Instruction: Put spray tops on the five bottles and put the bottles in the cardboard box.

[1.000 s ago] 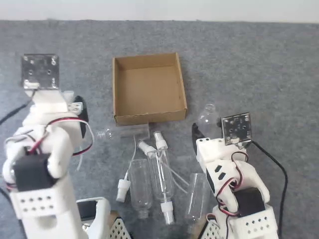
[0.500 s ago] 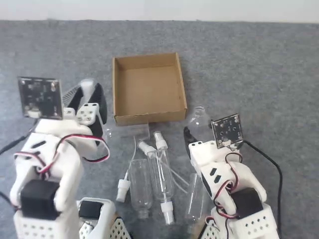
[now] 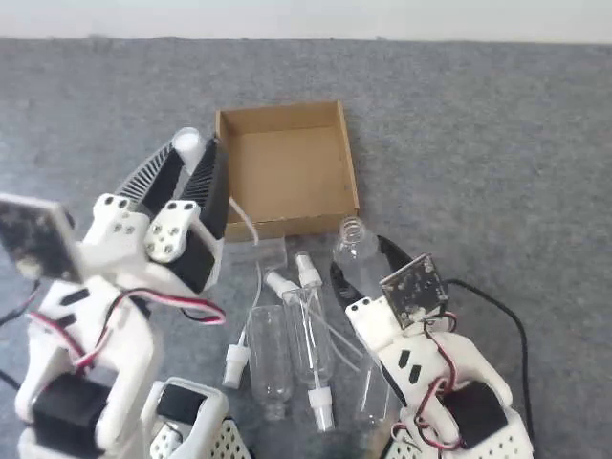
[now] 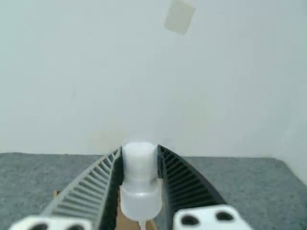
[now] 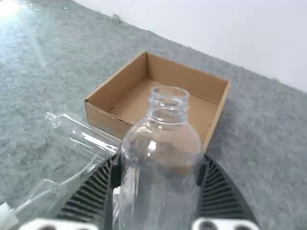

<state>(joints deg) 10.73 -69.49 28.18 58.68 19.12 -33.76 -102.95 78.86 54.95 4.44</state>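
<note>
Left gripper (image 4: 139, 152) is clamped on a spray top (image 4: 139, 191) by the cardboard box (image 3: 287, 228)'s left wall. Right gripper (image 5: 160, 163) is closed around an open bottle (image 5: 163, 129) just in front of the box. Risk: the dangling tube (image 3: 247, 218) misses the neck, or the tilted cap cross-threads.

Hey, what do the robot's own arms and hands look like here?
The left arm and right arm are white plastic with black motor blocks and looping red, black and white wires; a black cable trails from the right one. The left hand and right hand have dark ribbed fingers on white bases. Each wrist carries a small square circuit board.
</note>
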